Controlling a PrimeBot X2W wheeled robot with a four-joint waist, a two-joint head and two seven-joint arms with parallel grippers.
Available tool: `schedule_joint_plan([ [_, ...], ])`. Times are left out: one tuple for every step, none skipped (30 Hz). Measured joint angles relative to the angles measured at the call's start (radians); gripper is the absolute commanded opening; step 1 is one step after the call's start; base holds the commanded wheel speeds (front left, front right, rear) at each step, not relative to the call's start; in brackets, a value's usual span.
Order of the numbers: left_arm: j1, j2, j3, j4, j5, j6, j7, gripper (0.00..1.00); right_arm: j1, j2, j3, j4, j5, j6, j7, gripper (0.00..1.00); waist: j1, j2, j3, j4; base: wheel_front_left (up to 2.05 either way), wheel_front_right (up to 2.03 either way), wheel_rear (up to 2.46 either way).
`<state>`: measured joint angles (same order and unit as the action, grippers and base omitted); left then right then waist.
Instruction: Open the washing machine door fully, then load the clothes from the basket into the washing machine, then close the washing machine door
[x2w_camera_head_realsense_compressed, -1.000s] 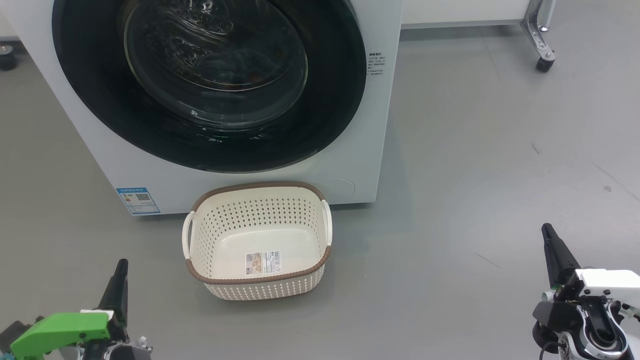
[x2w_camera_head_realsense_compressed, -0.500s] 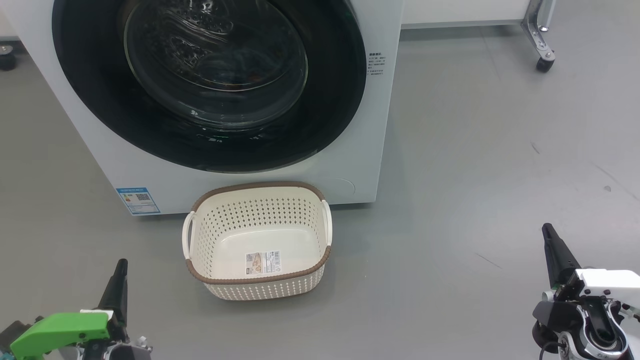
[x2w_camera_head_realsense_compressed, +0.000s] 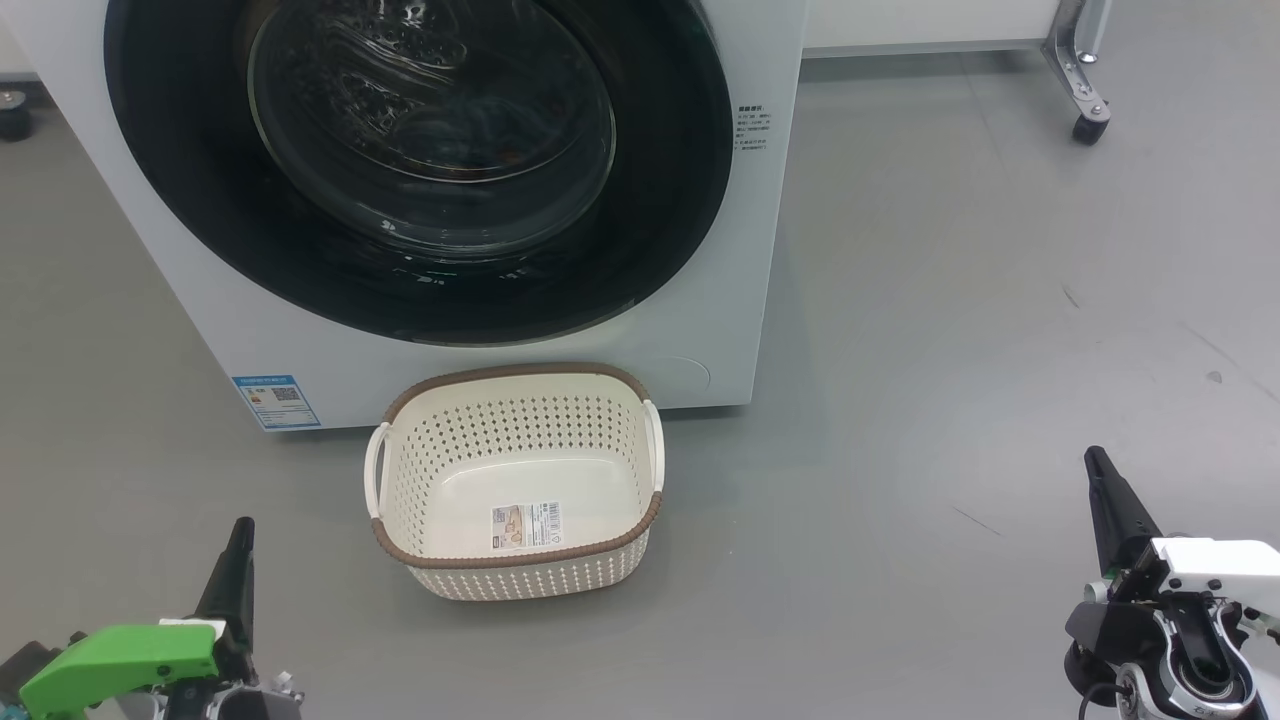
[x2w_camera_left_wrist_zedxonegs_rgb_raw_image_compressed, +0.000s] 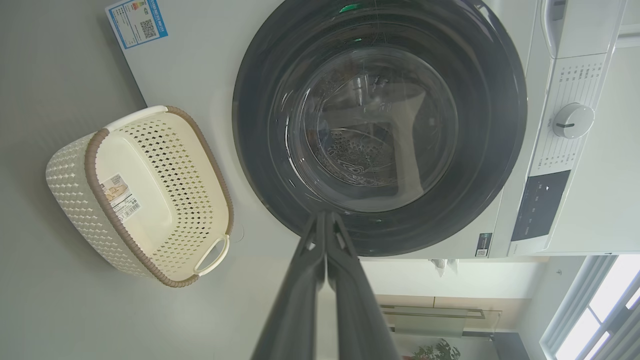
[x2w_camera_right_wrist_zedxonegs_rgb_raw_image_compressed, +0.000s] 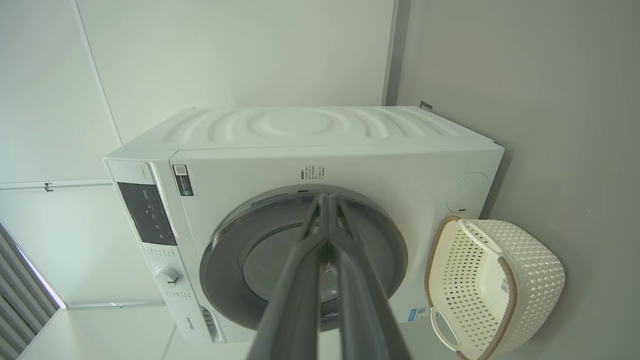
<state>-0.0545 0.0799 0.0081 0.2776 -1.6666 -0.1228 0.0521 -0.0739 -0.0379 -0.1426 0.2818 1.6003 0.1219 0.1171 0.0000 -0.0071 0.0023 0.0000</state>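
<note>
At the washing machine's (x2w_camera_head_realsense_compressed: 760, 300) front, you will find no change over the last second. The door, the basket and both arms sit exactly where they were.

- Door (x2w_camera_head_realsense_compressed: 680, 200): flush with the machine's face, black rim unbroken all round. Judged shut.
- Basket (x2w_camera_head_realsense_compressed: 512, 560): upright on the floor (x2w_camera_head_realsense_compressed: 950, 400), just in front of the machine's lower edge, below the door. Only its label sticker (x2w_camera_head_realsense_compressed: 526, 524) shows inside.
- Clothes: none in the basket. A dim patch with orange flecks (x2w_camera_head_realsense_compressed: 505, 152) behind the door glass could be them, but it is too dark to say for sure.
- Left pincer (x2w_camera_head_realsense_compressed: 242, 530): clenched on nothing, fingers pressed together. It is well back from the machine, out to the basket's left.
- Right pincer (x2w_camera_head_realsense_compressed: 1095, 462): clenched on nothing, also well back from the machine, far out to the basket's right.

Reading: with the basket emptied, the door closed and both arms parked clear, the task looks finished, and the stillness fits that. Before you log it as done, check that the door has actually latched. From these views you can see it lying flush, but not the catch.
</note>
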Motion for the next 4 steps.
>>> schedule_joint_plan([
  [0.000, 0.000, 0.000, 0.000, 0.000, 0.000, 0.000, 0.00, 0.000, 0.000, 0.000, 0.000, 0.000, 0.000, 0.000, 0.00, 0.0000, 0.0000, 0.000, 0.000, 0.00, 0.00, 0.00],
  [0.000, 0.000, 0.000, 0.000, 0.000, 0.000, 0.000, 0.00, 0.000, 0.000, 0.000, 0.000, 0.000, 0.000, 0.000, 0.00, 0.0000, 0.0000, 0.000, 0.000, 0.00, 0.00, 0.00],
  [0.000, 0.000, 0.000, 0.000, 0.000, 0.000, 0.000, 0.00, 0.000, 0.000, 0.000, 0.000, 0.000, 0.000, 0.000, 0.00, 0.0000, 0.0000, 0.000, 0.000, 0.00, 0.00, 0.00],
  [0.000, 0.000, 0.000, 0.000, 0.000, 0.000, 0.000, 0.00, 0.000, 0.000, 0.000, 0.000, 0.000, 0.000, 0.000, 0.00, 0.0000, 0.0000, 0.000, 0.000, 0.00, 0.00, 0.00],
])
